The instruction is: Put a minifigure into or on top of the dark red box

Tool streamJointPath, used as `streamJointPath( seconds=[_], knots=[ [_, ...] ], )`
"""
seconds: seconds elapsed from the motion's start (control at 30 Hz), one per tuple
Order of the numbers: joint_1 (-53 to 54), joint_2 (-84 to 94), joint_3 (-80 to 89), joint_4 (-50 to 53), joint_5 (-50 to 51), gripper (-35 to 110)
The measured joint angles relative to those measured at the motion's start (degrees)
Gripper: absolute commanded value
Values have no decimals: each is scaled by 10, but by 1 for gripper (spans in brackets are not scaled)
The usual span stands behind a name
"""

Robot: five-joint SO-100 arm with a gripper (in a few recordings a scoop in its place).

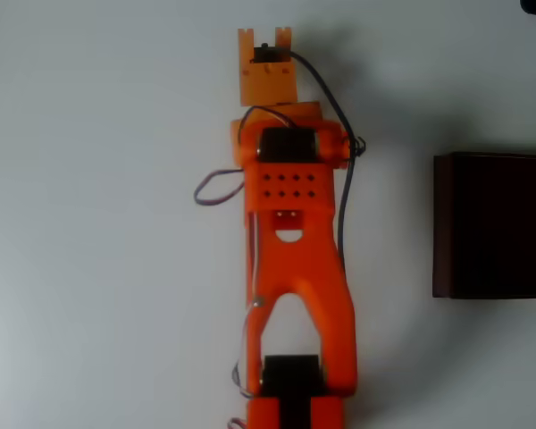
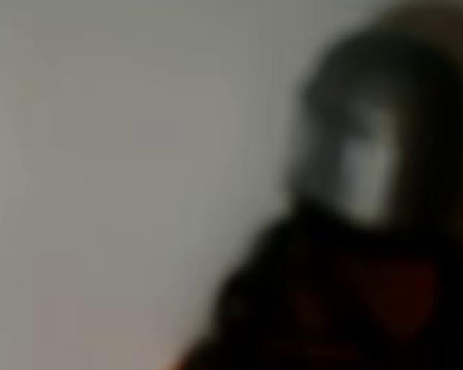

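In the wrist view, very close to the lens and strongly blurred, a dark rounded shape with a pale grey patch fills the right side; it is probably the small grey and dark minifigure point(image 2: 363, 169), but which way it points I cannot tell. Whether the pincer point(image 1: 264, 55) is spread or pinching it, I cannot tell. In the overhead view the orange plastic arm point(image 1: 290, 259) stretches up the middle of the white tabletop point(image 1: 98, 223). Farther right, at the frame edge, lies the large dark red rectangular box point(image 1: 496, 223), well apart from the pincer. I judge the placing is not yet done.
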Motion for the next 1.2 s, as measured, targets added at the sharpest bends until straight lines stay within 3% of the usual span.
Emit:
streamJointPath(
  seconds=[0.63, 0.8, 1.0, 1.2],
  knots=[
    [1, -34, -69, 50, -15, 0],
    [24, -24, -83, 131, -120, 0],
    [124, 101, -55, 205, -316, 0],
    [229, 301, 85, 195, -422, 0]
  ],
)
